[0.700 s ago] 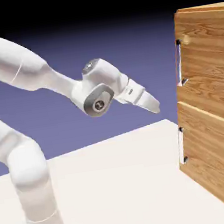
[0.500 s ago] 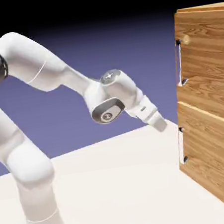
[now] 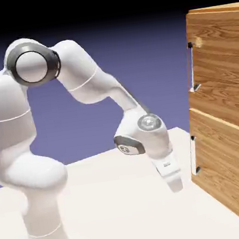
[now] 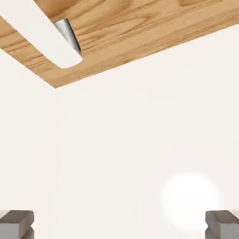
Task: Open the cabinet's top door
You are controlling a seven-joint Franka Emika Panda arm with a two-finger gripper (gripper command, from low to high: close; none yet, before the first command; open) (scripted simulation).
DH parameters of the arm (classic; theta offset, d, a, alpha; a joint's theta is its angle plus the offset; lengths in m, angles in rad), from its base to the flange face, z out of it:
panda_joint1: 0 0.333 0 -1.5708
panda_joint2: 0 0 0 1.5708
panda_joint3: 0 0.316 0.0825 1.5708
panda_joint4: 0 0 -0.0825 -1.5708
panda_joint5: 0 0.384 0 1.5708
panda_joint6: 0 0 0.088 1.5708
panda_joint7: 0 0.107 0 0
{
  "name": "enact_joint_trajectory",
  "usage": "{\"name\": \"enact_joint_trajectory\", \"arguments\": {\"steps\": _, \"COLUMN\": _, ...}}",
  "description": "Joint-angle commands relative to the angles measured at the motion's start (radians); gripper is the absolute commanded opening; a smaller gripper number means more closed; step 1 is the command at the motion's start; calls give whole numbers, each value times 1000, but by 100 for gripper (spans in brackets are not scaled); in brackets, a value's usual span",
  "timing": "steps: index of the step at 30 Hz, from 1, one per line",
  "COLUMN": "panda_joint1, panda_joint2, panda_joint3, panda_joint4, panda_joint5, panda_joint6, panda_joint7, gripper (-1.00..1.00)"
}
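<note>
The cabinet (image 3: 225, 112) stands on the pale surface (image 3: 118, 207) at the exterior view's right, its two wooden doors stacked one above the other. The top door (image 3: 216, 49) is shut, flush with the cabinet front, and its thin silver handle (image 3: 191, 67) runs upright along its left edge on dark mounts. Below it sits the lower door (image 3: 224, 160) with a white handle (image 3: 193, 155).

The white arm (image 3: 85, 89) arcs up from the lower left, bends over and reaches down, so the hand (image 3: 175, 185) hangs low above the surface, pointing downward and slightly toward the cabinet. It is near the lower door's white handle, just to its left and apart from it, and well below the top door's handle.

In the hand view, the two grey fingertips (image 4: 16, 223) sit far apart at the bottom corners, spread wide with nothing between them but bare surface. The cabinet's bottom edge and the end of the white handle show at the top.
</note>
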State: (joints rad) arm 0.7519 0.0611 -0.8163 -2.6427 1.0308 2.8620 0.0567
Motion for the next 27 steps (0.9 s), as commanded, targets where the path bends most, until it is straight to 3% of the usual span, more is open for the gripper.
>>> {"name": "enact_joint_trajectory", "arguments": {"steps": 1, "panda_joint1": 32, "panda_joint2": 27, "panda_joint3": -34, "panda_joint4": 7, "panda_joint5": 44, "panda_joint6": -7, "panda_joint7": -29, "gripper": 100}}
{"name": "enact_joint_trajectory", "arguments": {"steps": 27, "panda_joint1": 844, "panda_joint2": 719, "panda_joint3": -930, "panda_joint4": 191, "panda_joint5": 1174, "panda_joint6": -199, "panda_joint7": -780, "gripper": 100}}
